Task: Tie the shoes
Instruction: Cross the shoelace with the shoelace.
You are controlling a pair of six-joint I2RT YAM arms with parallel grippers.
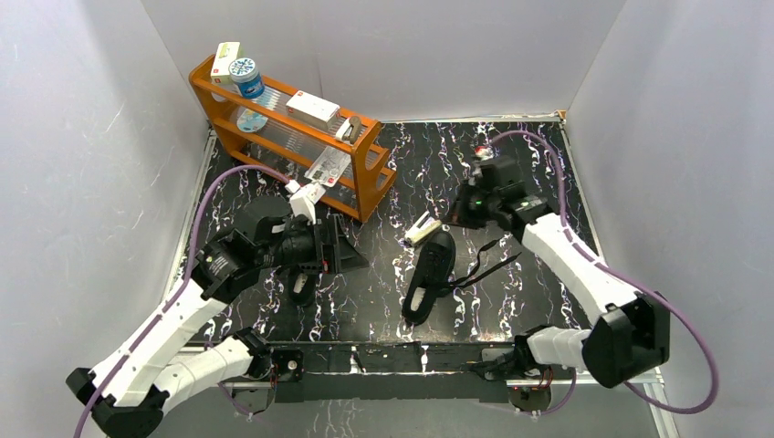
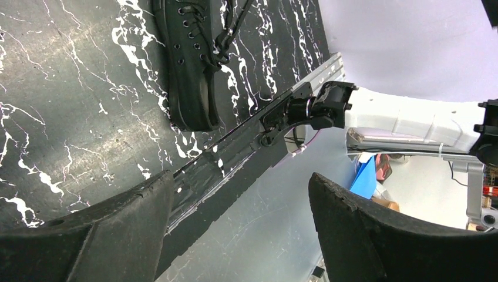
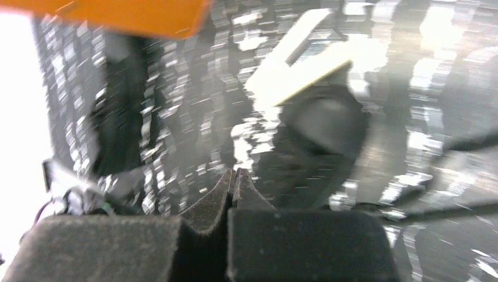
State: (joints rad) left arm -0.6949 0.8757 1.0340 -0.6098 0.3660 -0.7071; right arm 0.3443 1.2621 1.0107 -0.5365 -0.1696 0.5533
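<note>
Status by pincer. Left pincer [image 2: 241, 182]: stands wide open, grips nothing, hangs above the left-middle of the desk [image 2: 70, 117]. Left fingers [image 2: 117, 235]: black, well apart, clear of the centre shoe [image 1: 429, 274]. Right pincer [image 3: 234, 179]: stands closed, tips pressed flat together, nothing visible between them; own wrist view heavily blurred. Sits near the far end of the centre shoe, just right of the small white-and-black striped box [image 1: 421, 228]; contact with either not determinable.

Centre shoe: lies mid-desk between the two arms, sole down, lengthwise from far to near, toe toward the far edge. Laces [image 1: 488, 260]: untied, loose, trailing rightward across the desk surface. Striped box: rests at the far end of that shoe, touching or nearly so. Second shoe [image 1: 299, 285]: lies left of centre, mostly hidden beneath the left arm; lace condition not visible. Orange rack [image 1: 370, 187]: stands at the far left corner of the desk, set at an angle to the desk edges, carries small boxes and a blue-capped bottle [image 1: 245, 71].
</note>
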